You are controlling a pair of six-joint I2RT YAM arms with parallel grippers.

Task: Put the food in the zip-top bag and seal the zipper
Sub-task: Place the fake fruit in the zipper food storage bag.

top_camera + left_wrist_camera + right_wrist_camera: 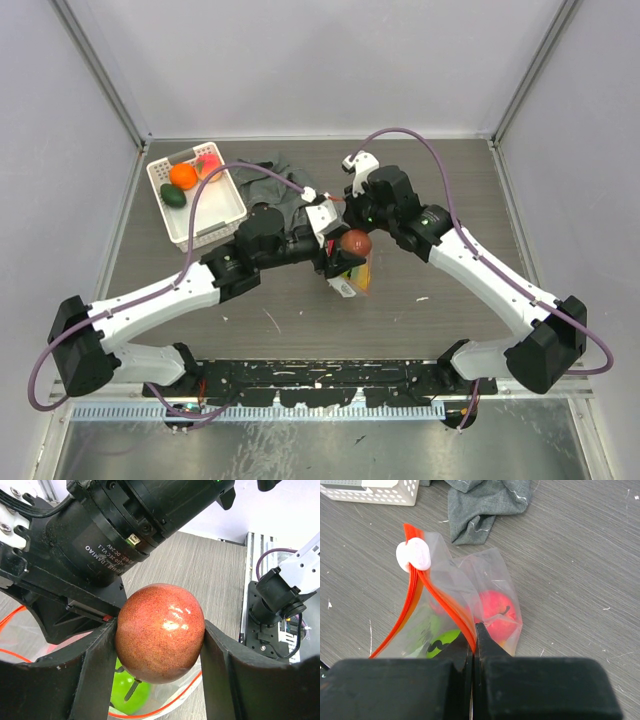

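Observation:
My left gripper point(160, 647) is shut on a brown-red speckled toy fruit point(160, 630) and holds it just above the open mouth of the zip-top bag point(170, 690). A bright green fruit point(127, 692) lies inside, below it. In the top view the brown fruit point(355, 242) hangs over the bag point(358, 278) at the table's middle. My right gripper point(475, 628) is shut on the bag's red-orange zipper point(445, 600) and holds that edge up. A pink-red fruit point(495, 612) and the green one point(442, 641) show through the clear plastic. A white slider point(413, 555) sits on the zipper's far end.
A white lattice basket point(215, 222) at the back left holds an orange point(183, 175), a red fruit point(208, 165) and a dark green one point(173, 196). A grey cloth point(280, 178) lies crumpled behind the bag, also in the right wrist view point(485, 502).

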